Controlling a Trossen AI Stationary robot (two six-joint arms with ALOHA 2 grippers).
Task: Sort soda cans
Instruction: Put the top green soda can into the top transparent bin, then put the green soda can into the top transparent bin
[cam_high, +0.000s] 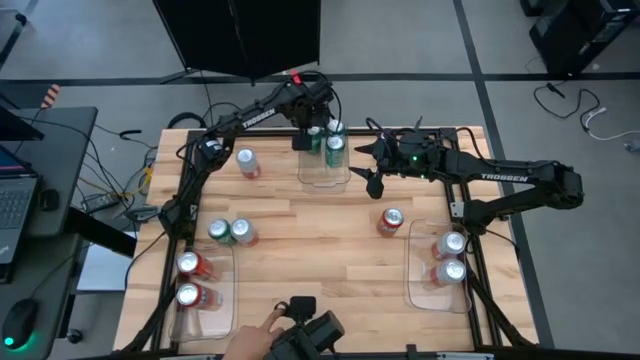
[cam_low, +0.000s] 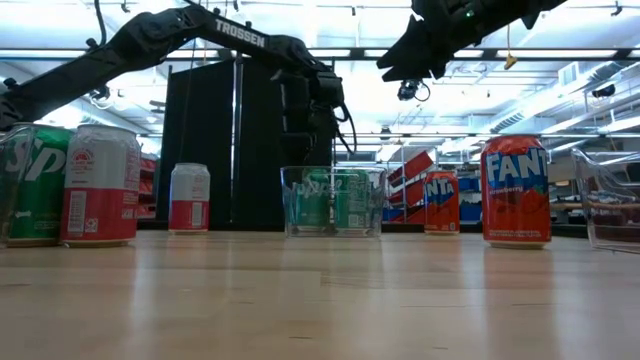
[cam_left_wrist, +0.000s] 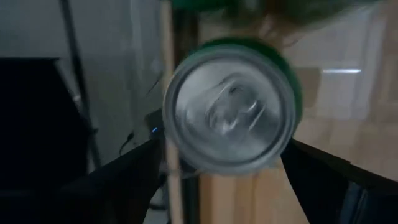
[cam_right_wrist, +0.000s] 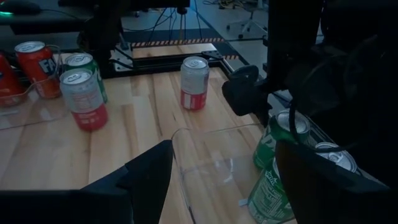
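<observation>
A clear tray (cam_high: 323, 172) stands at the far middle of the table with green cans (cam_high: 335, 150) upright in it. My left gripper (cam_high: 311, 136) reaches down into this tray from above, closing on one green can (cam_left_wrist: 230, 112). My right gripper (cam_high: 375, 178) hovers open just right of the tray, above the table, and touches nothing. Loose on the table stand a silver-and-red can (cam_high: 247, 163), a green can (cam_high: 220, 232) beside a silver can (cam_high: 241, 232), and a red can (cam_high: 391, 222). My left gripper does not yet hold the green can; its two fingers (cam_left_wrist: 317, 177) are still apart. The fingers come from above, pointing down. The can is upright inside the far tray; whether its base rests on the tray floor does not show.
A tray at the near left (cam_high: 225, 300) holds two red cans (cam_high: 190, 265). A tray at the near right (cam_high: 415, 285) holds two silver cans (cam_high: 450, 245). A person's hand (cam_high: 262, 328) rests by a dark device at the near edge. Bare wood lies in the table's middle.
</observation>
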